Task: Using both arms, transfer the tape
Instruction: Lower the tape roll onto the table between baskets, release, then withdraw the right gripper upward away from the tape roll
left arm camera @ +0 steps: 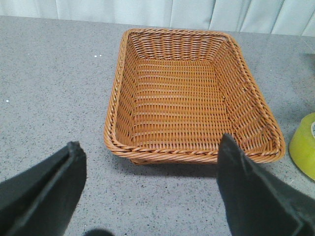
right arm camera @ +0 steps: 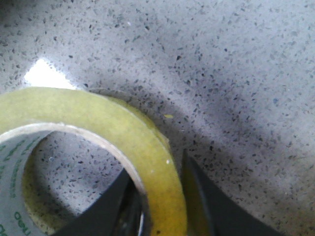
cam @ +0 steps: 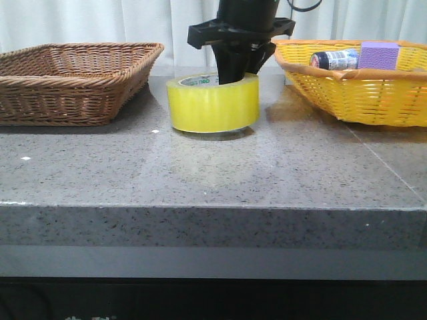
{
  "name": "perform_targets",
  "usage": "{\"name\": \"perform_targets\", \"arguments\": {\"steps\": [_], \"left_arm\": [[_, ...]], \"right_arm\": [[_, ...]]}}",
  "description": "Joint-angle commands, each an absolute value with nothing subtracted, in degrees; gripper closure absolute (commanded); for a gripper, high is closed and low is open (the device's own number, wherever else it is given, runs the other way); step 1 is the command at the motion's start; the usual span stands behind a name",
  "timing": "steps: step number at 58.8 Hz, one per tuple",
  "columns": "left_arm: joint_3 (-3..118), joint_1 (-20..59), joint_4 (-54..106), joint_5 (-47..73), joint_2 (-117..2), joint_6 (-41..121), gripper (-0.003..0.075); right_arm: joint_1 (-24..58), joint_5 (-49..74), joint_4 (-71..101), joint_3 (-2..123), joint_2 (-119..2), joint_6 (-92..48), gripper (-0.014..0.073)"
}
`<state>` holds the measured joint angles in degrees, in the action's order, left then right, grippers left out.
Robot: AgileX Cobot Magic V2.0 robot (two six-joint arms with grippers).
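Right gripper plunges straight down, pinching the tape wall, one finger inside the core; left gripper hovers spread wide.

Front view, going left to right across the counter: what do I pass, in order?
Brown wicker basket → tape, with the right gripper straddling its wall from above → yellow basket, which holds a small bottle and then a purple block.
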<state>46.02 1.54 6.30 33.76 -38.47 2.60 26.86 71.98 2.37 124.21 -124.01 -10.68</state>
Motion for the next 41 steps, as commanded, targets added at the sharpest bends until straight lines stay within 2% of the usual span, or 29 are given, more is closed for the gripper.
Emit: {"name": "perform_targets", "arguments": {"steps": [1, 6, 10, 31, 41], "left_arm": [[48.09, 1.40, 6.86, 29.80, -38.75, 2.40, 0.0176], [48.09, 1.40, 6.86, 29.80, -38.75, 2.40, 0.0176], [48.09, 1.40, 6.86, 29.80, -38.75, 2.40, 0.0176], [48.09, 1.40, 6.86, 29.80, -38.75, 2.40, 0.0176], [48.09, 1.40, 6.86, 29.80, -38.75, 2.40, 0.0176]], "right_arm": [[26.90, 73.94, 2.59, 125.92, -119.94, -11.22, 0.0323], [26.90, 73.89, 2.80, 125.92, -119.85, -11.16, 0.0201], [26.90, 73.95, 3.43, 126.04, -119.66, -11.05, 0.0156], [26.90, 73.96, 8.12, 126.11, -109.63, -10.72, 0.0160], [26.84, 74.81, 8.31, 125.89, -101.82, -5.74, 0.0160]]}}
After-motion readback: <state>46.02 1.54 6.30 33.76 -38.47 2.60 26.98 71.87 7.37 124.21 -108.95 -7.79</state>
